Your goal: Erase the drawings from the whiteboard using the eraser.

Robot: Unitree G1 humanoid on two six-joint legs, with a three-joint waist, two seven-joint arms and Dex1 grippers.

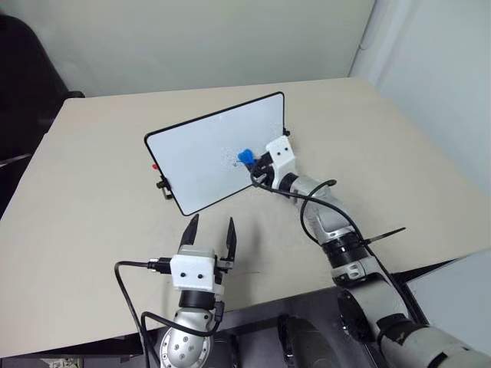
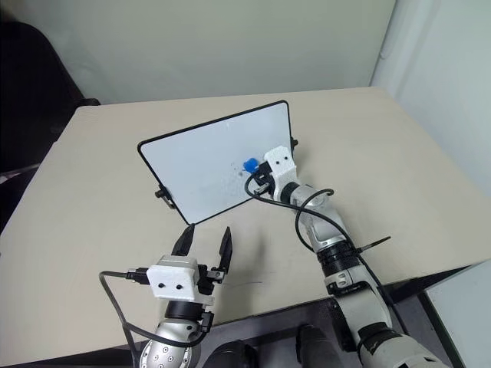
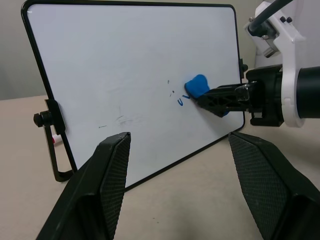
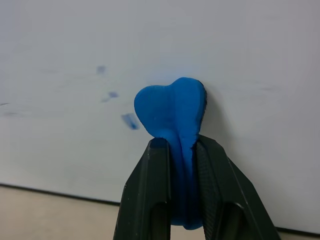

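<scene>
Pinching the eraser [image 4: 172, 112] tight between both fingers, the right gripper [image 1: 259, 163] presses its blue tip against the whiteboard [image 1: 201, 150], which stands tilted on its feet mid-table [image 1: 84, 184]. What shows of the drawings [image 3: 181, 99] is a few blue marks just beside the eraser, right of the board's centre, plus faint smudges further across. Left gripper [image 1: 210, 232] hovers near the table's front edge, apart from the board, fingers spread wide, holding nothing.

Head stereo pair: high, facing fwd/down over table [image 1: 92, 176]; both share whiteboard [image 1: 199, 146]. L wrist cam: low, near board front. R wrist cam: v. close to board face.
</scene>
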